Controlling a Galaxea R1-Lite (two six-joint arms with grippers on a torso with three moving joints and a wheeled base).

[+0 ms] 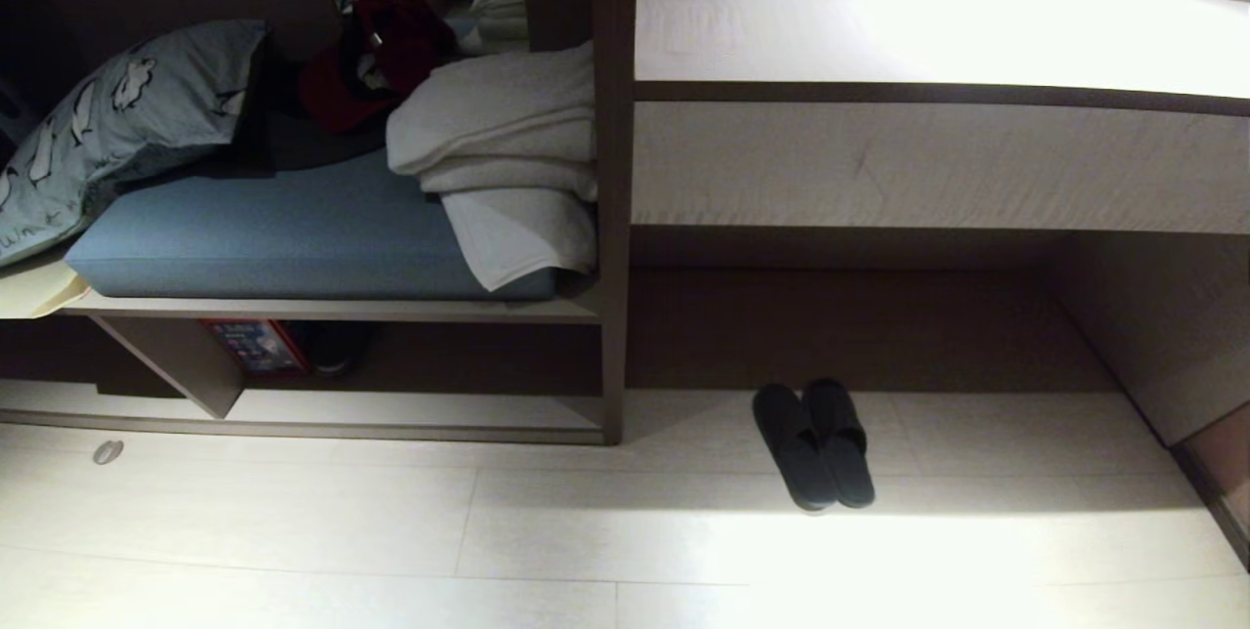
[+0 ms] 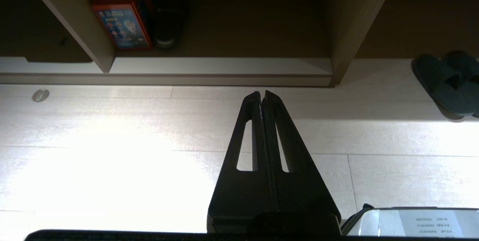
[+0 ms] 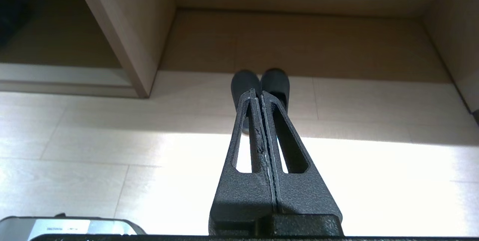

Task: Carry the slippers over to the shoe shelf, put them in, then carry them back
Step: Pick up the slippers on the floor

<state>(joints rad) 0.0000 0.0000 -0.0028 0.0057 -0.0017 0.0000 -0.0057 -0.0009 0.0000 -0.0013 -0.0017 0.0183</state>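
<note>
The slippers (image 1: 815, 443), a dark pair lying side by side, rest on the pale floor under the desk, toes toward the back wall. The left wrist view catches the slippers (image 2: 445, 84) far off to one side. In the right wrist view the slippers (image 3: 275, 80) lie straight beyond my fingers, partly hidden by them. The shoe shelf (image 1: 410, 407) is the low beige cubby left of the slippers; its bottom board (image 2: 224, 65) faces my left gripper. My left gripper (image 2: 262, 93) is shut and empty above the floor. My right gripper (image 3: 258, 92) is also shut and empty. Neither arm shows in the head view.
A red-and-blue box (image 1: 256, 346) and a lone black shoe (image 1: 337, 346) stand in the shelf's left part behind a slanted divider (image 1: 176, 360). Above it are a blue cushion (image 1: 293, 238), a pillow and folded towels (image 1: 498, 150). The tall desk (image 1: 937, 92) spans the right.
</note>
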